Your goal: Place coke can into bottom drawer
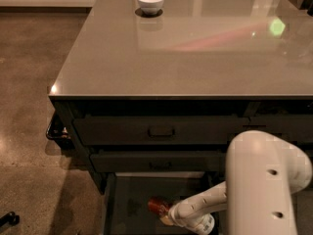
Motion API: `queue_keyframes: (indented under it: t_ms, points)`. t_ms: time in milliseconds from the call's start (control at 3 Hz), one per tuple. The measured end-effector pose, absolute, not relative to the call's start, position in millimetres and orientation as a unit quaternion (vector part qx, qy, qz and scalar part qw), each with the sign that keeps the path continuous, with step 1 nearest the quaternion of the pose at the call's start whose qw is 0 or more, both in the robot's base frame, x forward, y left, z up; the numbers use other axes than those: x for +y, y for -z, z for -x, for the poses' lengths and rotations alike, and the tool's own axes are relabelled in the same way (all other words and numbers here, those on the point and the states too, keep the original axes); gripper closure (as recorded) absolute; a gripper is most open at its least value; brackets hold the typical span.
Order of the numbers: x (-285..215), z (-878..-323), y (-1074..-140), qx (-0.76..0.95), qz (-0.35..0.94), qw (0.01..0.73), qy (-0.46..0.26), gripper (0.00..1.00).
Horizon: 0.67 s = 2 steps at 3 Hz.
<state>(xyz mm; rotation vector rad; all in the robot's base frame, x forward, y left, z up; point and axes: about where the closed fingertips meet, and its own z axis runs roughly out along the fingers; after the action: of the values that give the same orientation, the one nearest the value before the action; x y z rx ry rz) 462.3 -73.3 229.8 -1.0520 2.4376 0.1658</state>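
Observation:
The bottom drawer (128,204) of the dark cabinet's left column stands pulled open at the bottom of the camera view. The red-orange coke can (157,205) lies on its side low inside the drawer, near the middle. My gripper (167,214) reaches into the drawer from the right and is shut on the can's right end. My white arm (264,180) bulks large at the lower right and hides the drawer's right part.
A white bowl (150,1) stands at the back of the grey countertop (186,58). Two shut handled drawer fronts (161,131) sit above the open drawer. A black bin stands on the floor by the cabinet's left side. A small black object (7,219) lies on the floor.

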Motion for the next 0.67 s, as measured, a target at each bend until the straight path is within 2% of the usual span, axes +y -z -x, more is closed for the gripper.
queue_keyframes:
  t_ms: [667]
  points:
    - [-87.5,-461.9,-189.9,0.906,0.362,0.214,-0.054,1.00]
